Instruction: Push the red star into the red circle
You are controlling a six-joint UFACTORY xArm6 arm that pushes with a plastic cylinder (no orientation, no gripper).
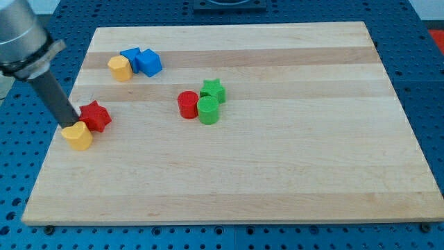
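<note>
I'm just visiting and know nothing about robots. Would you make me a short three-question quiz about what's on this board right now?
1. True or false: the red star is touching the red circle.
2. Which block sits closest to my tip?
A. the green star
B. the yellow block at the view's left
C. the blue blocks
3. Fill in: to reach the red circle, the red star must travel toward the view's ____.

Key
1. False: bare board lies between them.
2. B: the tip stands at that yellow block's upper edge, just left of the red star.
3. Right: the circle lies to the star's right, beside the green cylinder.
</note>
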